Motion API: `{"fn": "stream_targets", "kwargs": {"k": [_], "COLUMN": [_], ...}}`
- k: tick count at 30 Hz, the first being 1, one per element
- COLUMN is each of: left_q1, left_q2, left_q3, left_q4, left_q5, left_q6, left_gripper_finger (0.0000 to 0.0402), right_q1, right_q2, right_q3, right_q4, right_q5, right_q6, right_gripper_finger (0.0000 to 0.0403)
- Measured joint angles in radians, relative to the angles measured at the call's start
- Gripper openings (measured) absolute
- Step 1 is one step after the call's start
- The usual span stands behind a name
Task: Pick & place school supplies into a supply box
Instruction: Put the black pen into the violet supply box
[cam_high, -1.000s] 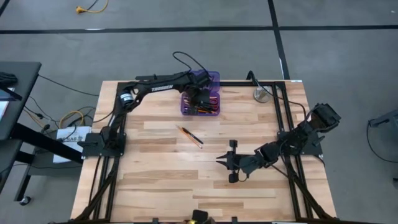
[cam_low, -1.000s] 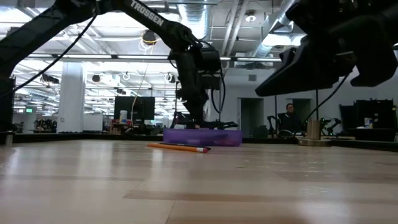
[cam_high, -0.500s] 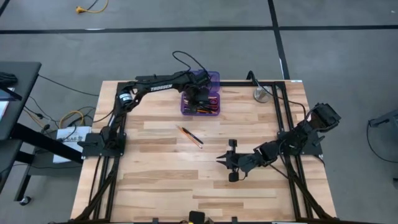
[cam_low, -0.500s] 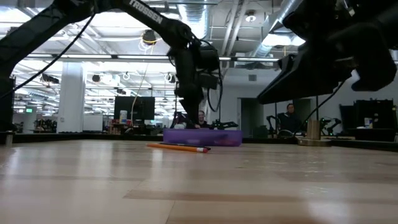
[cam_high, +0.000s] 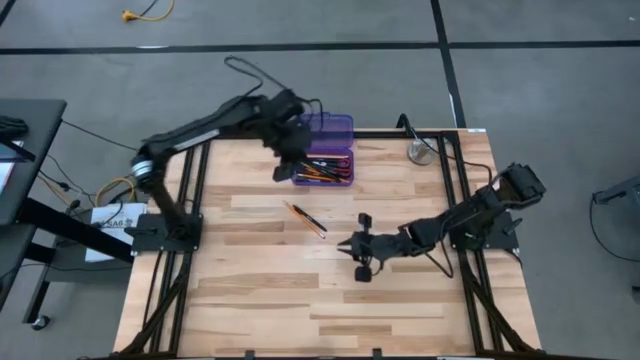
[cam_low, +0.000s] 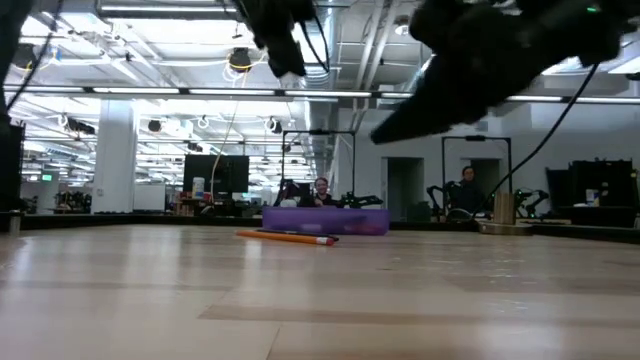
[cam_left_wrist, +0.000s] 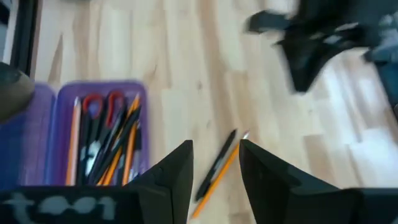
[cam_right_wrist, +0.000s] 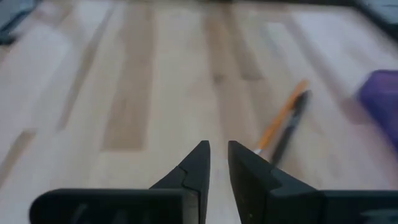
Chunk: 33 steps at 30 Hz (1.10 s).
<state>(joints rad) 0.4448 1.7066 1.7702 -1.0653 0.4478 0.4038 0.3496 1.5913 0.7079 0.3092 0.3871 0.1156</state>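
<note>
though near pencil (cam_right_wrist: 281, 116), right fingers (cam_right_wrist: 200, 162) empty

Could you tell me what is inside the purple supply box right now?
The supply box holds orange pencils, black pens and red-handled scissors; anything beneath that pile is covered.

A pencil (cam_high: 298, 213) and pen (cam_high: 313, 222) are lying on the table (cam_high: 250, 290) between the purple box (cam_high: 335, 150) and the right gripper (cam_high: 354, 259).

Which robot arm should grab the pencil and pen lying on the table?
Probably the right: its open claw sits low, close to the orange pencil and black pen, facing them. The left claw is raised beside the purple plastic box.
</note>
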Motion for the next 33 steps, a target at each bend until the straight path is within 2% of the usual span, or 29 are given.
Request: {"fn": "stream_targets", "kwargs": {"k": [3, 11, 15, 18, 24, 27, 29, 33], "left_q1": [-0.033, -0.161, -0.252, -0.318, -0.433, -0.483, -0.512, -0.555], "left_q2": [-0.134, -0.478, -0.61, -0.681, -0.76, -0.77, -0.77, -0.77], "left_q3": [-0.168, -0.766, -1.034, -1.177, -1.317, -1.333, -1.333, -1.333], "left_q4": [0.148, 0.704, 0.998, 1.159, 1.206, 1.201, 1.198, 1.188], "left_q5": [0.003, -0.025, -0.096, -0.168, -0.276, -0.334, -0.363, -0.412], "left_q6": [-0.06, -0.318, -0.441, -0.51, -0.54, -0.535, -0.522, -0.497], "left_gripper_finger": [0.0117, 0.0117, 0.0117, 0.0117, 0.0117, 0.0117, 0.0117, 0.0117], "right_q1": [-0.035, -0.093, -0.106, -0.124, -0.188, -0.216, -0.234, -0.253], "right_q2": [0.0, 0.0, 0.0, 0.0, 0.019, 0.073, 0.14, 0.262], "right_q3": [0.036, 0.111, 0.146, 0.168, 0.257, 0.328, 0.411, 0.521], "right_q4": [-0.041, -0.073, -0.15, -0.219, -0.375, -0.49, -0.494, -0.593], "right_q5": [0.058, 0.067, 0.066, 0.055, -0.069, -0.088, -0.125, -0.139], "right_q6": [0.016, 0.051, 0.083, 0.113, 0.155, 0.155, 0.147, 0.099], "right_gripper_finger": [0.006, 0.0068, 0.0068, 0.0068, 0.0068, 0.0068, 0.007, 0.0092]}}
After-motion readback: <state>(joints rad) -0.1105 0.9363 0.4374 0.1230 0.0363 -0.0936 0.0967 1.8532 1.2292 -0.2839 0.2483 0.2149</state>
